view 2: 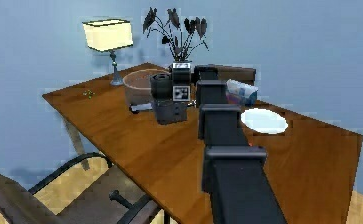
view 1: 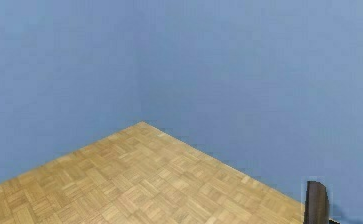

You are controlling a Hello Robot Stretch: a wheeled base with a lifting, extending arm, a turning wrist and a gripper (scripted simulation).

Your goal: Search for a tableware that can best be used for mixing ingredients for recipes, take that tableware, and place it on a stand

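In the arm side view a wide brown bowl (view 2: 142, 83) stands on a wooden table (view 2: 139, 140), toward its far left part. My arm (view 2: 227, 150) reaches out over the tabletop from the bottom edge. The gripper (view 2: 149, 104) is at the bowl's near side, with its dark body and white marker squares just right of the bowl. The bowl stands on the table right behind the gripper's far end, so I cannot tell whether it holds anything or touches the bowl.
On the table also stand a lamp with a pale shade (view 2: 107, 38), a vase of dark flowers (view 2: 179, 35), a white plate (view 2: 264, 121) and a small bluish item (view 2: 244, 93). A dark chair (view 2: 79, 195) is at the near left. In the forward view, blue walls meet over parquet floor (view 1: 139, 175), with a dark upright object (view 1: 315, 200) at the bottom right.
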